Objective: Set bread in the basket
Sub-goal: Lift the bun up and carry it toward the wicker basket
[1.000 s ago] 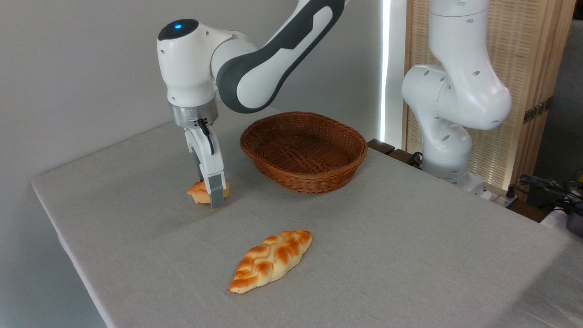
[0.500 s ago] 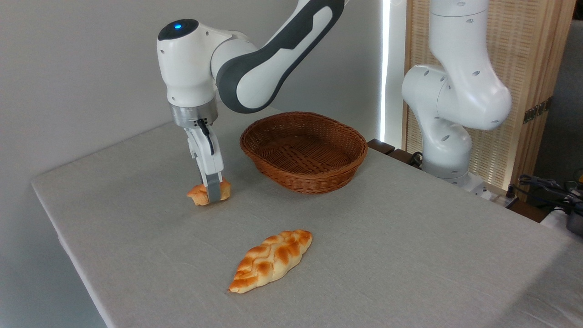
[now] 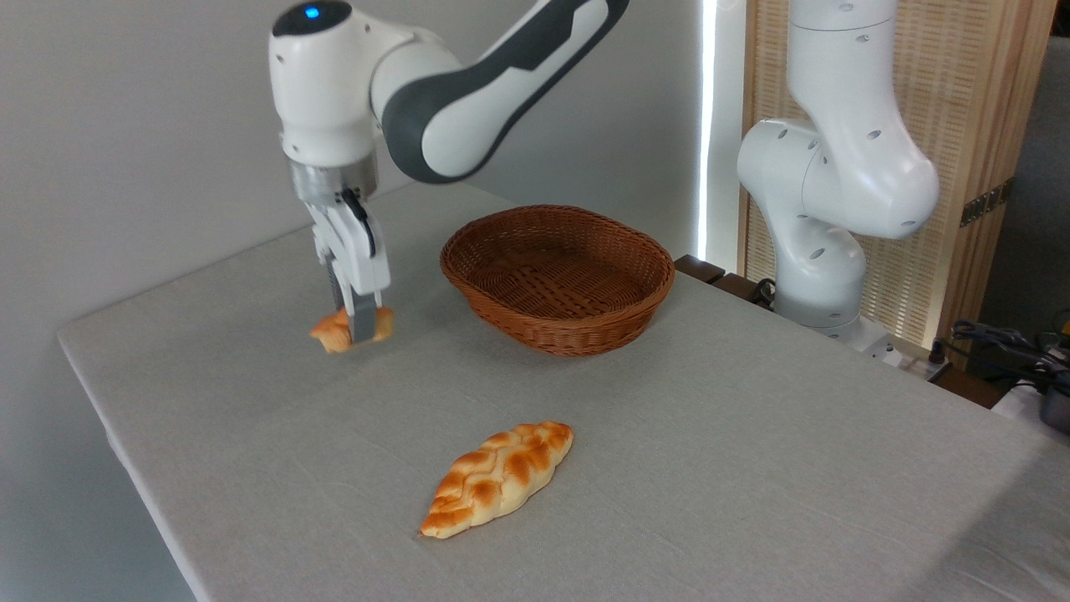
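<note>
A small orange-golden bun, the bread (image 3: 334, 331), hangs a little above the grey tablecloth, squeezed between the fingers of my gripper (image 3: 358, 324), which is shut on it. The near finger covers the bun's middle. To the right of the gripper, at the back of the table, stands the oval reddish-brown wicker basket (image 3: 558, 278) with nothing inside it.
A long braided golden loaf (image 3: 498, 477) lies on the cloth toward the front. The arm's white base (image 3: 823, 192) rises at the right behind the table (image 3: 710, 468). A slatted wooden screen (image 3: 970, 100) and cables (image 3: 1011, 343) are at the far right.
The gripper closed on the bun and rose with it off the cloth, shifting slightly to the left. The basket and the braided loaf have not moved.
</note>
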`<action>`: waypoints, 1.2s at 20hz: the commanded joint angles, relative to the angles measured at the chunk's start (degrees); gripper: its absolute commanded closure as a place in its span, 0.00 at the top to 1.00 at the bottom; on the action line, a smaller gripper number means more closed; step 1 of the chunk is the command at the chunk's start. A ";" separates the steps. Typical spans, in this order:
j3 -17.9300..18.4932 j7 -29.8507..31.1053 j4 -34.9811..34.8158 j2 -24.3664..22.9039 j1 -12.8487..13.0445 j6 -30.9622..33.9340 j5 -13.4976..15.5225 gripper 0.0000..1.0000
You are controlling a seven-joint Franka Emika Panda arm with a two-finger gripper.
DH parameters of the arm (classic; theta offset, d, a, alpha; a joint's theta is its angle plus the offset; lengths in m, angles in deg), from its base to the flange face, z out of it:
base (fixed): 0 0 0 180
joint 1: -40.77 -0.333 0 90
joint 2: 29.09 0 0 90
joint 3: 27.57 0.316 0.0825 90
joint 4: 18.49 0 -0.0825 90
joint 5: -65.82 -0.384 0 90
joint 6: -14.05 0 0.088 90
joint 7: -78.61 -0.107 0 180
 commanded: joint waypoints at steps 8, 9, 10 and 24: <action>0.21 0.61 2.38 -11.62 0.49 23.20 4.71 0.29; 0.21 0.61 2.29 -12.59 1.10 24.01 4.80 0.29; 0.56 0.70 1.60 -14.69 2.67 24.89 4.88 0.29; 4.78 0.44 -16.06 -29.57 15.87 26.67 4.62 0.32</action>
